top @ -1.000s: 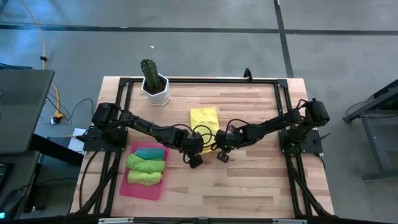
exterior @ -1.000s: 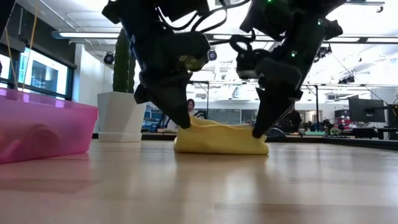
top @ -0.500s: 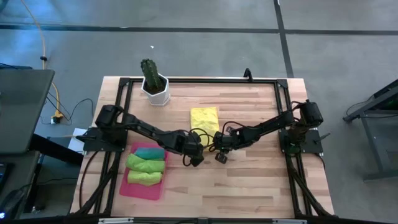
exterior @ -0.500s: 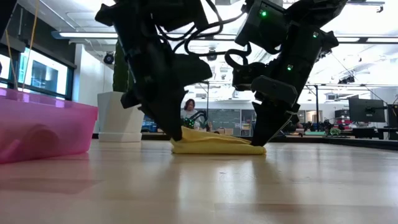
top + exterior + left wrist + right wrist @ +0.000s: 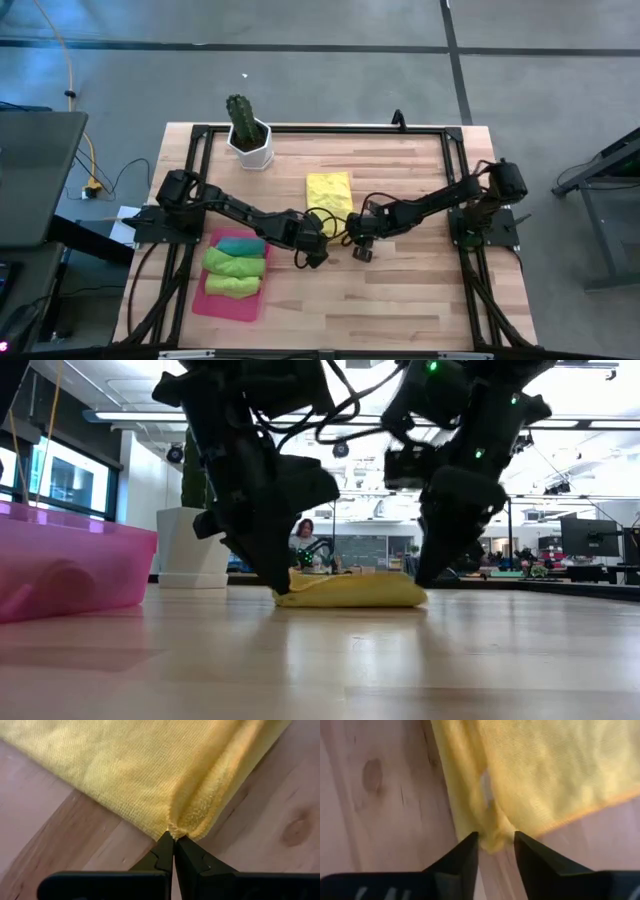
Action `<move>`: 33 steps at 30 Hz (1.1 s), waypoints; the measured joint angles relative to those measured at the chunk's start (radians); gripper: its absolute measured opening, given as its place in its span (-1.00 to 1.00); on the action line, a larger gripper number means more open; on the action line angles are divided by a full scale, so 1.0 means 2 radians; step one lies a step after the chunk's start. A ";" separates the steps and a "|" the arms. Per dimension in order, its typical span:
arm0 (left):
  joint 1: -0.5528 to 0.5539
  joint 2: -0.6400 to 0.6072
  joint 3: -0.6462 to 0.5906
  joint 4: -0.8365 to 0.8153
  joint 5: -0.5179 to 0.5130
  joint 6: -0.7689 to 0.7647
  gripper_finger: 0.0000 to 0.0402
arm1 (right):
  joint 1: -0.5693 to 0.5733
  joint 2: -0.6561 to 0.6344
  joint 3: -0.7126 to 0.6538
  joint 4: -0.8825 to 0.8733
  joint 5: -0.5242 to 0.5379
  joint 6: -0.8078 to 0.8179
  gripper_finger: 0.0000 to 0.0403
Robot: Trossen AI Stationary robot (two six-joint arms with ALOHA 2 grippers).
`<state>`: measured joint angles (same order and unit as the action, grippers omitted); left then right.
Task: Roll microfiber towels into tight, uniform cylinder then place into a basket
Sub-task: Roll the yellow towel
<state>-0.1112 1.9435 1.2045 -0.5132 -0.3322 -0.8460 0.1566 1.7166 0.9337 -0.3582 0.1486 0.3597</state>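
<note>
**Inspector A:** High view first. The yellow towel [image 5: 329, 190] lies flat near the middle of the surface [image 5: 400, 290], somewhat toward its far edge. Both arms reach inward to the towel's near edge. The left end effector [image 5: 314, 256] sits at the near-left corner of the towel, the right end effector [image 5: 361, 250] at the near-right corner.

**Inspector B:** Grip condition?

**Inspector A:** Left wrist view: the fingers [image 5: 162, 857] are pressed together, pinching a corner fold of the yellow towel. Right wrist view: the fingers [image 5: 465, 857] stand a little apart with a bunched bit of towel edge between them (the fingers are opening, so I record it as letting go).

**Inspector B:** Low view?

**Inspector A:** The towel's near edge is curled into a low hump on the surface, both end effectors down at its two ends.

**Inspector B:** The basket?

**Inspector A:** The pink basket [image 5: 203, 302] sits at the near-left corner of the surface. It holds a teal towel [image 5: 241, 245] at its far end and two lime green towels [image 5: 234, 275] nearer, all rolled. A white pot with a cactus [image 5: 247, 135] stands at the far-left corner.
</note>
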 joint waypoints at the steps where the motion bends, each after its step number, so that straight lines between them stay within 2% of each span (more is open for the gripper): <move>1: 0.000 0.001 0.000 -0.003 0.000 0.000 -1.00 | 0.000 -0.009 0.000 -0.010 0.000 -0.001 -0.37; 5: 0.000 0.007 0.000 0.002 -0.001 -0.003 -1.00 | 0.001 -0.045 0.000 -0.040 0.000 -0.015 -0.32; 10: 0.000 0.015 0.000 0.010 -0.002 -0.003 -1.00 | 0.036 -0.055 0.000 -0.007 0.006 -0.124 -0.32; 16: 0.000 0.017 0.000 0.021 -0.001 0.001 -1.00 | 0.057 -0.019 0.000 0.020 0.076 -0.203 -0.32; 24: 0.000 0.017 0.000 0.021 0.001 0.007 -1.00 | 0.052 0.026 0.000 0.023 0.109 -0.213 -0.32; 33: 0.000 0.017 0.000 0.021 0.002 0.013 -1.00 | 0.048 0.038 0.000 0.027 0.111 -0.202 -0.33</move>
<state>-0.1116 1.9777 1.2049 -0.4709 -0.3290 -0.8196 0.2535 1.7927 0.9333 -0.3051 0.3702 -0.0442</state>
